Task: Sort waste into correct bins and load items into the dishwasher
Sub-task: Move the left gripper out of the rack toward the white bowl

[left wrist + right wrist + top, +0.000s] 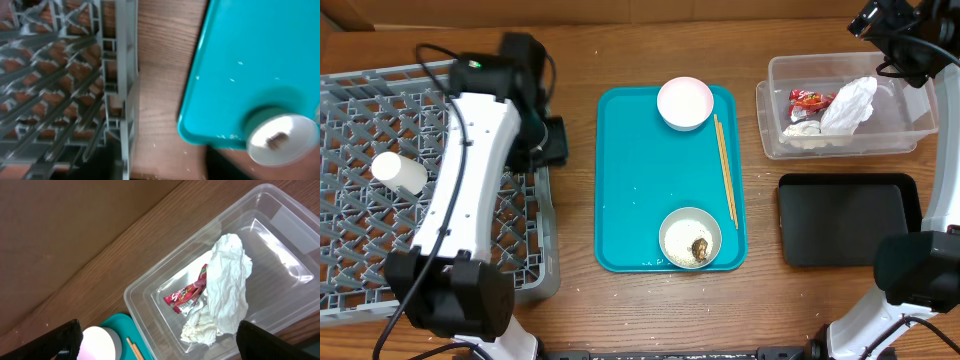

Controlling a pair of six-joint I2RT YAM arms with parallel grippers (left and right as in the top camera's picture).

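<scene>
tabletop: brown wood, a teal tray (630, 180) dead centre, everything else ranged around it.
left side: big grey dish rack (548, 255), one white cup (398, 172) lying on its side on the lattice.
left gripper (548, 140): moving over the rack's right wall, right beside the teal tray's left edge. its wrist view shows no fingers, so i cannot tell whether the jaws are apart or together.
right gripper (159, 327): up over the clear tub (920, 120) in the far right corner, fingers spread wide, nothing between them.
in the tub: red wrapper (187, 294) and crumpled napkin (227, 290), touching each other. that waste looks sorted.
black tray (845, 220): just nearside of the tub.
on the teal tray: pink dish (685, 102) at the far edge, white bowl (670, 232) at the near edge with rice and a brown lump (700, 247) inside.
chopsticks (725, 172): paired along the teal tray's right edge, between dish and bowl.
long axis: runs far to near, tilting slightly right at the near end.
key relation: every dish lies to the right of the left jaws, across the teal tray. the chopsticks and bowl lie nearside and to the left of the right jaws.
nearer arm: my call, left for the pink dish, since the rack is right behind it; right for the bowl's scraps, with the bins on that side.
</scene>
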